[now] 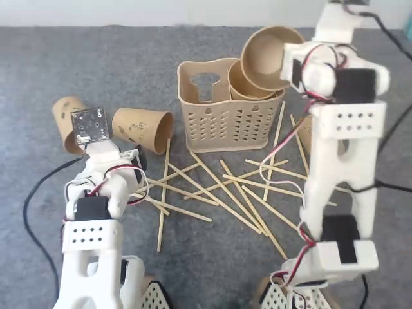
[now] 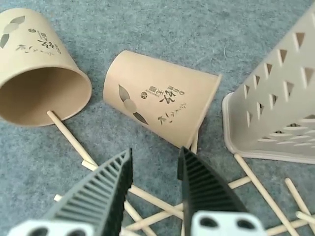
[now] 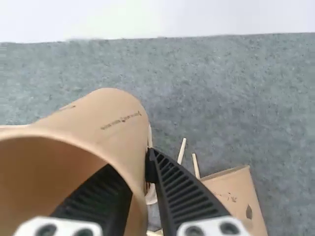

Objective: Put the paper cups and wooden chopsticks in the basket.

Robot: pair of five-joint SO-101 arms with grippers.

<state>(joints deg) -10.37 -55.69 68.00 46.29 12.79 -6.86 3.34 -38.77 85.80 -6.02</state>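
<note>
Surface: grey carpet (image 1: 96, 58), scattered wooden chopsticks (image 1: 225, 191).
Right gripper (image 3: 138, 164): clamping tan paper cup (image 1: 267, 55) above beige slotted basket (image 1: 222, 122).
Left gripper (image 2: 155, 150): jaws apart, empty.
Next: lower, release.

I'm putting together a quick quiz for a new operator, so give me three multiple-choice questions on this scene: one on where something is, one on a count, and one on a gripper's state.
1. Where is the held paper cup?
A) above the basket
B) in the other arm's grip
C) beneath the table

2. How many cups lie on the carpet near the left gripper?
A) one
B) two
C) four

3. The left gripper is:
A) open and empty
B) shut on a chopstick
C) shut on a lid

Answers:
1. A, the right gripper pinches its wall over the basket's corner.
2. B, two lie on their sides there.
3. A, its jaws stand apart with nothing between them.
</note>
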